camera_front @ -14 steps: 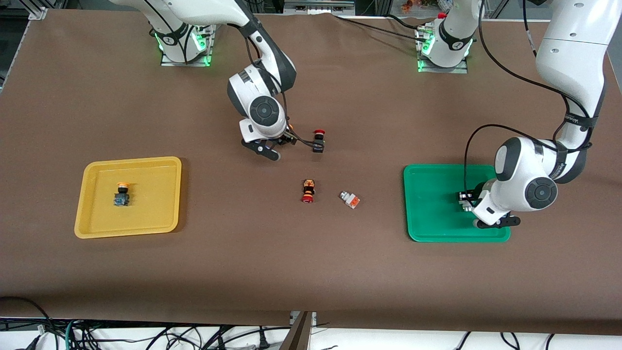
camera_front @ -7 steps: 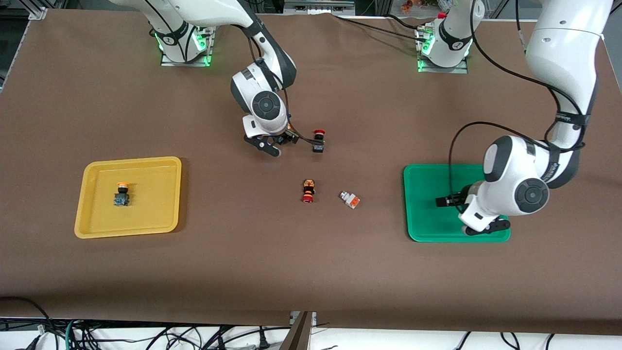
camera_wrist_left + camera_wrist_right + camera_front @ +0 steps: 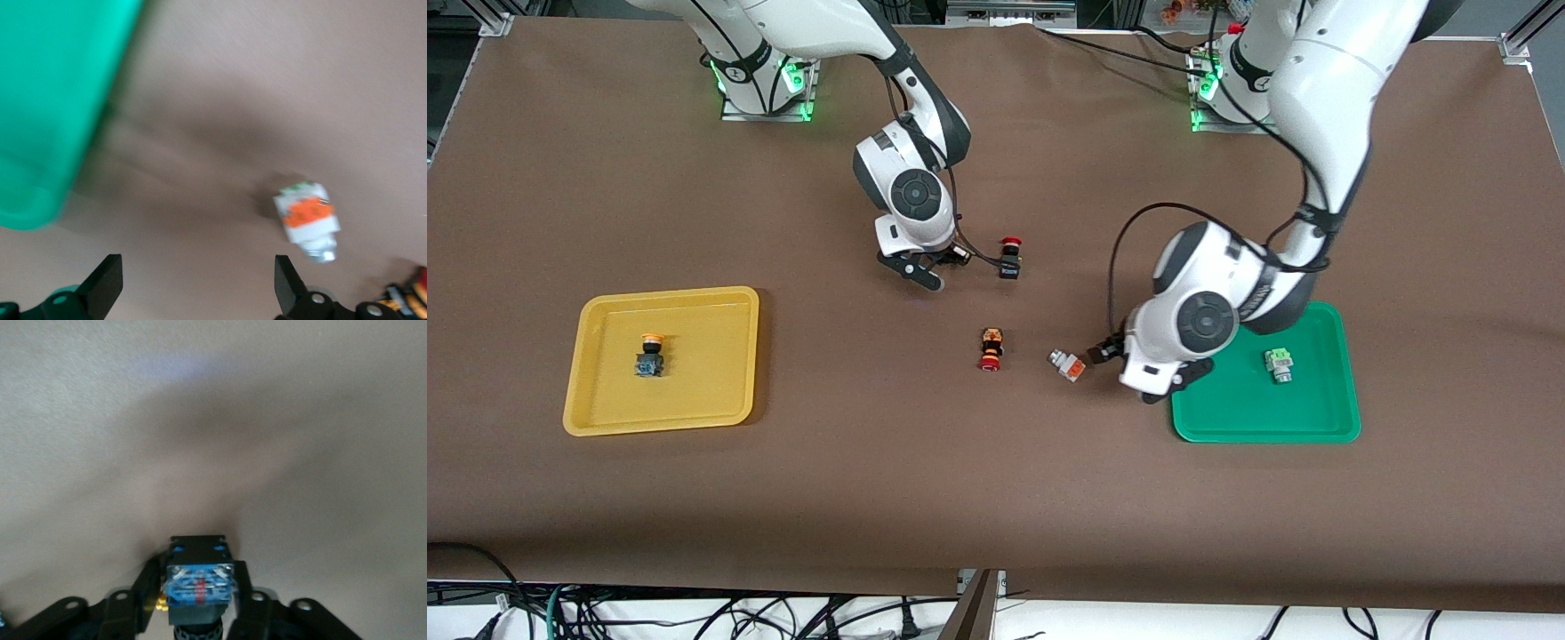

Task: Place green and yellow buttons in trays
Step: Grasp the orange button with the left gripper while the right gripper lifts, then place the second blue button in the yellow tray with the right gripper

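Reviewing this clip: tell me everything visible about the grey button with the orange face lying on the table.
The grey button with the orange face is a tiny pale grey block, plastic by its look, with a square orange face and a small silvery end. It lies on its side on the bare brown table, tilted askew, between the red-capped button and the green tray, touching neither. The left claw is beside it, open, with the button ahead of the fingertips in the wrist view. Nothing grips it.
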Controlling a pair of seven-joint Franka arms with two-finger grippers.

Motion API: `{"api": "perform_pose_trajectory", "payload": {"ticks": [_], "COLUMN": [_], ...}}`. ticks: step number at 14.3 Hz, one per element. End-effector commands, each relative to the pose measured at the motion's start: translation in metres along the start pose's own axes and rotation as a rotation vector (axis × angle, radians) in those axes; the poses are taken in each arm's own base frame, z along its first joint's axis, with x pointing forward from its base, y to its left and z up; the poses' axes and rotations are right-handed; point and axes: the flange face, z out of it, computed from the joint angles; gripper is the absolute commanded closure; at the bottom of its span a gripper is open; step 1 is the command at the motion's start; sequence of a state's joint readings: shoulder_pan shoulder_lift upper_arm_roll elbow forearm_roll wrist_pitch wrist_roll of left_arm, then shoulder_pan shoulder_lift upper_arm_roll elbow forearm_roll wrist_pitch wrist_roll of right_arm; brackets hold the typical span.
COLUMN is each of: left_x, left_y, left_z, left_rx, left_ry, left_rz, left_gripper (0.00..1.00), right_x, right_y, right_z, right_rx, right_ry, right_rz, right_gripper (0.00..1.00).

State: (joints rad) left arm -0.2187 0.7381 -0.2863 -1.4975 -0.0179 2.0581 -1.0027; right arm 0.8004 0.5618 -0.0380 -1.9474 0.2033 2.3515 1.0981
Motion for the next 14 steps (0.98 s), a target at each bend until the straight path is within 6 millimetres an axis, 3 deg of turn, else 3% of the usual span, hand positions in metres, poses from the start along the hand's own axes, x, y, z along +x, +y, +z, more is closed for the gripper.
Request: {"api": "perform_pose_trajectory", "payload": {"ticks": [1,3,5,6,8,10,12,13,14], "left_x": [0.012,0.008,0.0,-0.002,0.002,0.001,0.003,0.005,0.005], "left_y": [0.02,0.026,0.035,0.037,0.037,0.044,0.046,0.045,0.045], "left_z": [0.023,0.028,0.038,0.044,0.045,0.036,0.04,0.046,0.047], "left_rx": [-0.06,-0.079,-0.089,-0.088,-0.091,-0.113,-0.116,-0.11,-0.11], "left_ry": [0.003,0.016,0.034,0.045,0.051,0.065,0.065,0.062,0.065], "left_rz": [-0.082,-0.096,-0.109,-0.105,-0.114,-0.113,-0.123,-0.126,-0.122], "left_gripper": [0.0,0.0,0.0,0.0,0.0,0.0,0.0,0.0,0.07], "right_x": [0.035,0.086,0.164,0.199,0.27,0.317,0.346,0.356,0.358], "right_y": [0.009,0.021,0.06,0.084,0.149,0.202,0.231,0.24,0.242], "right_z": [-0.035,-0.079,-0.119,-0.128,-0.115,-0.106,-0.081,-0.079,-0.077], "right_rx": [0.013,-0.017,-0.04,-0.042,-0.061,-0.053,-0.064,-0.06,-0.061], "right_ry": [0.017,0.021,0.04,0.049,0.027,0.019,0.04,0.06,0.067], "right_rz": [-0.023,-0.087,-0.179,-0.233,-0.327,-0.4,-0.446,-0.464,-0.474], "right_gripper": [1.0,1.0,1.0,1.0,1.0,1.0,1.0,1.0,1.0]}}
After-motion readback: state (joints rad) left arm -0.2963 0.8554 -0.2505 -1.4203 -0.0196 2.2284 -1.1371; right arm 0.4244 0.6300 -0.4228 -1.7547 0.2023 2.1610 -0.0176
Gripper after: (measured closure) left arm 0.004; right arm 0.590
